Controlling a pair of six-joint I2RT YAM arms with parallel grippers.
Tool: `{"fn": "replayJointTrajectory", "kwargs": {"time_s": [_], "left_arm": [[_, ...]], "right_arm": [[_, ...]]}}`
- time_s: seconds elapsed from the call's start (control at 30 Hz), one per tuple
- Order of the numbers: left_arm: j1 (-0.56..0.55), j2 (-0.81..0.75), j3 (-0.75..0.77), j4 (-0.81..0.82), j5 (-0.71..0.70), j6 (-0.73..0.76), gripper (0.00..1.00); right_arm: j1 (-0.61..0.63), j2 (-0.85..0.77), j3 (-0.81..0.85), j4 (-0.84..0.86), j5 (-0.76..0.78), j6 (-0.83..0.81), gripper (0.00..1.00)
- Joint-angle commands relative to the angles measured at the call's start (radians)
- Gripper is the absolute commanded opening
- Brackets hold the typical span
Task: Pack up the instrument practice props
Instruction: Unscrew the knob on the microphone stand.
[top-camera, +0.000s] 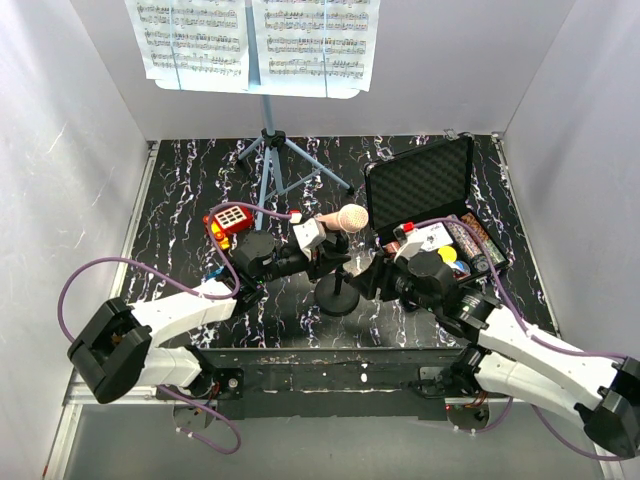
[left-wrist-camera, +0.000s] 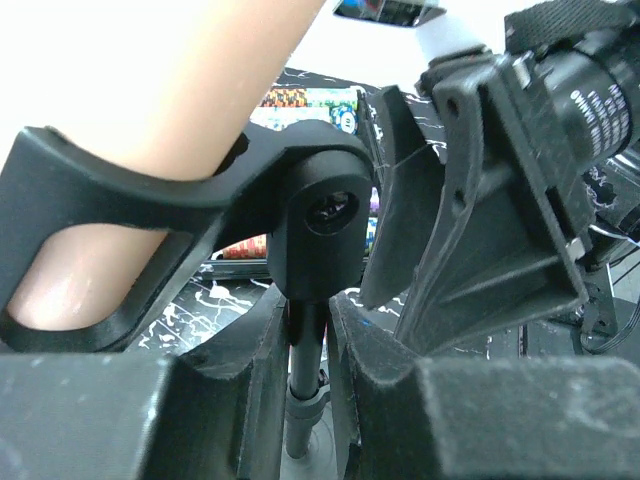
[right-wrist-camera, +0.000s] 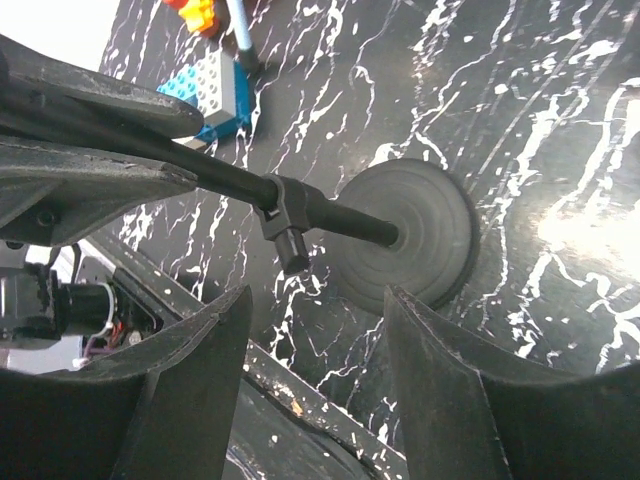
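1. Left gripper (left-wrist-camera: 306, 352): the 2 fingers are clamped on the thin black pole of the mic stand (top-camera: 337, 296), directly under the clip that carries the mic (top-camera: 352, 217).
2. Right gripper (right-wrist-camera: 318, 385): the 2 fingers stand apart and hold nothing. In the right wrist view, the pole collar and the round base lie just ahead of them. This gripper sits just to the right of the pole.
3. Mic stand: located at the table (top-camera: 180, 190) centre, between the 2 grippers. The round base rests flat on the black marbled surface. The pale mic head tilts up toward the right.
4. Music stand (top-camera: 266, 165): located at the far edge, upright on its tripod legs, well apart from both grippers.
5. Sheets (top-camera: 255, 40): 2 white printed pages lie side by side on the music stand's desk.
6. Case (top-camera: 420, 180): located at the right, lid raised, foam lining visible, just behind the right gripper.
7. Red toy (top-camera: 228, 224): located just to the left of the left gripper, near the tripod legs.
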Motion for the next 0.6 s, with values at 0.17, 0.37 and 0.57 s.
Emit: {"fn": "replayJointTrajectory", "kwargs": {"time_s": [0.17,0.37,0.57], "left_arm": [[-0.019,-0.056,-0.009,-0.034,-0.020,0.005,0.00],[-0.022,-0.053,-0.004,-0.044,-0.018,0.008,0.00],[-0.024,-0.048,0.007,-0.056,-0.020,0.011,0.00]], "right_arm": [[-0.006,0.121,0.021,0.209,-0.126,-0.057,0.59],[-0.006,0.176,0.035,0.232,-0.126,-0.092,0.40],[-0.008,0.187,0.034,0.227,-0.126,-0.131,0.24]]}}
